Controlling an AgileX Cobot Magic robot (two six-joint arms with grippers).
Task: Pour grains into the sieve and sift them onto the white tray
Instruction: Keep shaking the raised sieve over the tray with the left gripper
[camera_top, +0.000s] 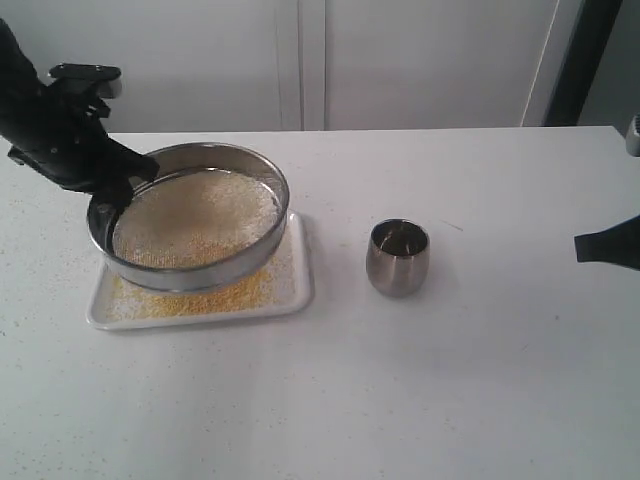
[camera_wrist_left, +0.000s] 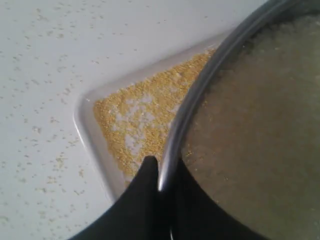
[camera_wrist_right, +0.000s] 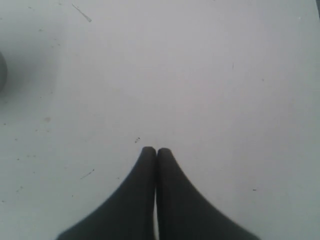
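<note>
In the exterior view, the left pincer is clamped on the far-left rim of the sieve. The sieve sits over the white tray on the left part of the worktop, covering most of it. Its left side looks slightly raised, and I cannot tell whether its near edge touches the tray. Whitish grains lie spread across the mesh. A layer of fine golden granules shows on the tray along its near side. To the right of the tray, apart from it, a small steel cup stands upright. The right pincer hangs at the right edge of the scene, well apart from the cup, with nothing in it.

In the left wrist view, the two dark fingers straddle the sieve's steel rim, one outside the ring and one inside over the mesh, and are narrowed onto it. The pale grains fill the mesh. Beside the ring, a rounded corner of the tray is in sight, strewn with golden granules and a few white patches. Stray specks dot the worktop around the tray.

In the right wrist view, the right pincer's tips are pressed together over bare worktop and hold nothing.
</note>
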